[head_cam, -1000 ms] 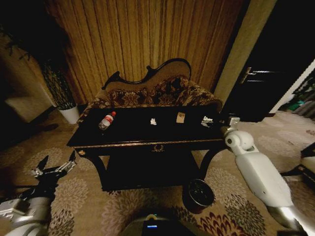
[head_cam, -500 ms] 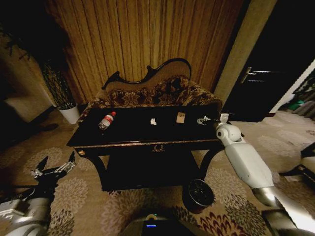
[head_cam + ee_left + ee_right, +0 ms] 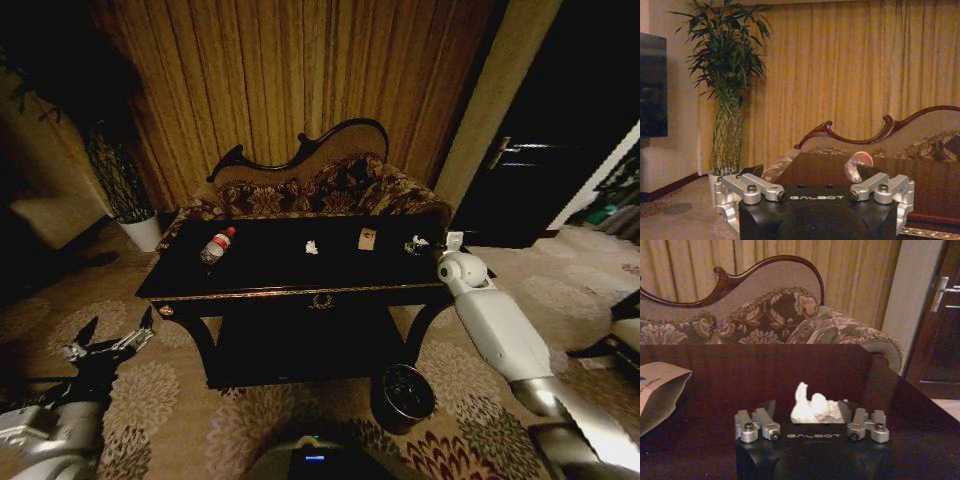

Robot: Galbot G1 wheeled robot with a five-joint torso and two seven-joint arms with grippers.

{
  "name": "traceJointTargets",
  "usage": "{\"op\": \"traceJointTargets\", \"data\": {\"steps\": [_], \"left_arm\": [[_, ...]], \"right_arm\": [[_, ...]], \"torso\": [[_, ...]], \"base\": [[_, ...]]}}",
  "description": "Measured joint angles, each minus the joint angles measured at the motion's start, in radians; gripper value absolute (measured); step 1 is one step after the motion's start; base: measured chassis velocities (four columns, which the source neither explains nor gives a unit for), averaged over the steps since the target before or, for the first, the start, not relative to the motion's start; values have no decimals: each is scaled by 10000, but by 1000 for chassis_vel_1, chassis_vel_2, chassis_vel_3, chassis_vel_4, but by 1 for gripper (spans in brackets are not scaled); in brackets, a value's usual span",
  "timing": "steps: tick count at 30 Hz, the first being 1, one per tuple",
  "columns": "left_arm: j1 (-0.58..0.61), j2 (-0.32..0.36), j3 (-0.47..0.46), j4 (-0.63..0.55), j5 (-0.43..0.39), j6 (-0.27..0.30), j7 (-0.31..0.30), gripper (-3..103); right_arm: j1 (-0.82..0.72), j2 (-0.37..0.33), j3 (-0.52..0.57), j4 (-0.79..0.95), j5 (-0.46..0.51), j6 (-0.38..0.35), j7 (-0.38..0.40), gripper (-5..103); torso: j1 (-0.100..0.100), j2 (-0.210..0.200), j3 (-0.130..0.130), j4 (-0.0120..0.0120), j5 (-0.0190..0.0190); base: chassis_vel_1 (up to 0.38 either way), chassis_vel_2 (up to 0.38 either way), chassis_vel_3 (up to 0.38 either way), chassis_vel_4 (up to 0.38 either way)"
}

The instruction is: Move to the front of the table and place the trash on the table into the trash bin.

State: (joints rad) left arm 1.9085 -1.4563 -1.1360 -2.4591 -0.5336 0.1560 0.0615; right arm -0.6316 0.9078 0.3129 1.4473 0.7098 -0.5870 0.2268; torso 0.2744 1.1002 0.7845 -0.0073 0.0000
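Right claw (image 3: 812, 426) now nearer, spread around white paper wad (image 3: 812, 407) on table (image 3: 740, 375).

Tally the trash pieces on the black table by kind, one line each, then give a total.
Clear plastic bottle with red cap: 1
White crumpled paper wads: 2, one lying between the fingers of the open right pincer
Tan packet: 1
Total: 4
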Motion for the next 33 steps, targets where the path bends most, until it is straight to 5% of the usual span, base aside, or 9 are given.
{"op": "traceJointTargets", "data": {"steps": [13,16,17,33], "left_arm": [[-15,-31,-14,-127,-28,-35,207,100],[-15,-47,-11,-129,-29,-36,207,100],[-15,-67,-7,-129,-30,-41,207,100],[-21,-7,-25,-74,-158,-174,182,100]], "right_arm": [[-295,-99,62,95,-374,194,4,18],[-351,-103,97,130,-374,203,4,13],[-425,-105,142,183,-374,212,4,3],[-1693,-329,1100,1723,370,826,-55,0]], "torso": [[0,1,0,-1,0],[0,1,0,-1,0],[0,1,0,0,0],[0,1,0,0,0]], "base": [[0,0,0,0],[0,0,0,0],[0,0,0,0],[0,0,0,0]]}}
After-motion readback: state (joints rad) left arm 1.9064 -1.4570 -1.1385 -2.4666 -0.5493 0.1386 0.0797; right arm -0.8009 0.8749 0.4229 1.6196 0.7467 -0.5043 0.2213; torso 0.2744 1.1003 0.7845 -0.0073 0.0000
